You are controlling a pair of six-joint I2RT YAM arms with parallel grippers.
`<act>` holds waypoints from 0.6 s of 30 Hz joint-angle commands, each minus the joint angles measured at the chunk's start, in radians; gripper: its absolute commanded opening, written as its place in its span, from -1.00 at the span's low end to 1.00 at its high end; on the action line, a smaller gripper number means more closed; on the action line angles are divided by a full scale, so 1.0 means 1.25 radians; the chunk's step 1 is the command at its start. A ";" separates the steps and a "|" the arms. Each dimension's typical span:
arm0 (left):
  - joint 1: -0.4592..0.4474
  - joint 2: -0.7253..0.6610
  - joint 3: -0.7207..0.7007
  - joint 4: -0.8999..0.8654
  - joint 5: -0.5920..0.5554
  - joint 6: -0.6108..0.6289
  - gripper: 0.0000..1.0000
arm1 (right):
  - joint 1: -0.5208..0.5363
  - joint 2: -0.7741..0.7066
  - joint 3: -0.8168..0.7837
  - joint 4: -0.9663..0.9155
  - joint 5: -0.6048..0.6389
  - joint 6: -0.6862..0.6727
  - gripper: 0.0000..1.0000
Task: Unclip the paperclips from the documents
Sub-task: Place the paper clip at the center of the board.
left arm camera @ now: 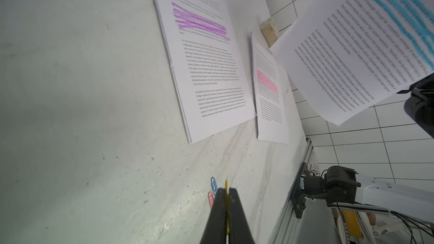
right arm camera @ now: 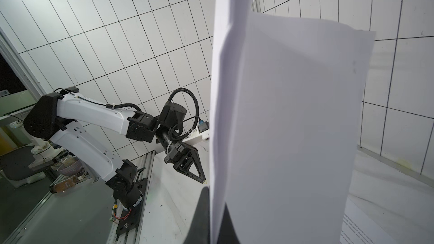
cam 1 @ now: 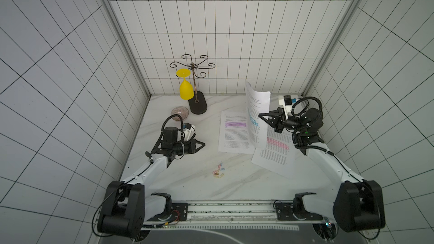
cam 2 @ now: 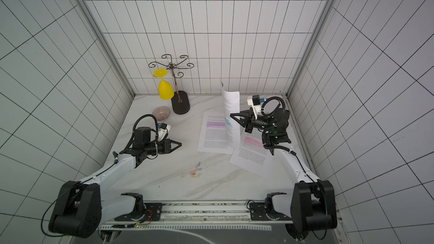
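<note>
In both top views my left gripper point(cam 1: 203, 145) point(cam 2: 180, 145) hovers over the table's left half, left of the documents. The left wrist view shows this gripper point(left arm camera: 226, 190) shut on a gold paperclip point(left arm camera: 226, 184), above a blue paperclip point(left arm camera: 213, 183) and a pink one point(left arm camera: 210, 198). Several loose paperclips point(cam 1: 218, 171) point(cam 2: 195, 172) lie in a heap at front centre. My right gripper point(cam 1: 259, 115) point(right arm camera: 215, 195) is shut on the blue-highlighted document point(cam 1: 256, 113) point(right arm camera: 281, 125), held upright above the table. The purple-highlighted document point(cam 1: 233, 134) and the pink-highlighted one point(cam 1: 274, 153) lie flat.
A yellow wine glass point(cam 1: 186, 89) hangs upside down on a wire rack point(cam 1: 197, 106) at the back left. A small ribbed bowl point(cam 1: 179, 113) sits just behind my left arm. Tiled walls enclose the marble table on three sides.
</note>
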 commanded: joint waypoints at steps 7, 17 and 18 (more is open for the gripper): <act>-0.183 0.062 -0.132 0.064 -0.141 -0.145 -0.97 | -0.003 -0.006 -0.043 -0.012 0.028 -0.029 -1.00; -0.194 0.075 -0.104 0.024 -0.179 -0.154 0.17 | 0.000 -0.021 -0.046 -0.084 0.048 -0.054 -1.00; -0.194 0.068 -0.098 0.012 -0.181 -0.152 0.21 | 0.003 -0.023 -0.037 -0.114 0.058 -0.067 -1.00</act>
